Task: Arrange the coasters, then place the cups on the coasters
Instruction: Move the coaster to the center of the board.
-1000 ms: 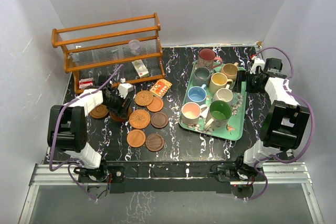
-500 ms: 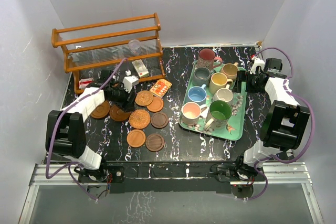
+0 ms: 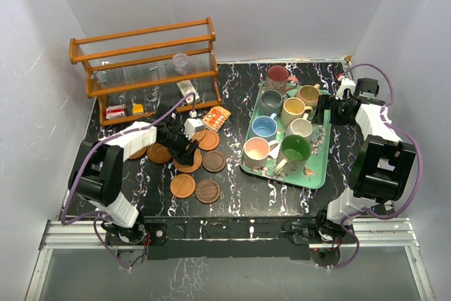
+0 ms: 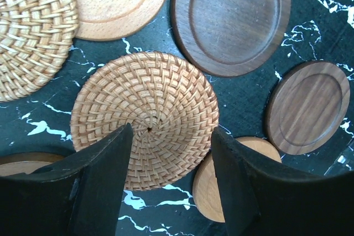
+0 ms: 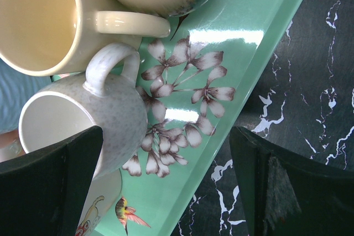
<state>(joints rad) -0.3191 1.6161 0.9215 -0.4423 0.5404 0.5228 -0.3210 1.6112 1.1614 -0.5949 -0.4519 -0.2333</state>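
Robotics lab test cell: plain white panel walls (image 3: 282,12) enclose a black white-veined tabletop (image 3: 282,192), with a black-and-white left arm (image 3: 134,139) and right arm (image 3: 377,125) bolted at its edge.

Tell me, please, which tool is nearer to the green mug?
Right. The right tool is at the tray's right edge, a little beyond the green mug. The left tool hangs over the coasters, left of the tray, much farther away.

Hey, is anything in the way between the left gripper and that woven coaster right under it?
Nothing visible. The left gripper hangs open directly over the woven coaster, whose top is bare. A dark wooden coaster lies close beside it, not on top.
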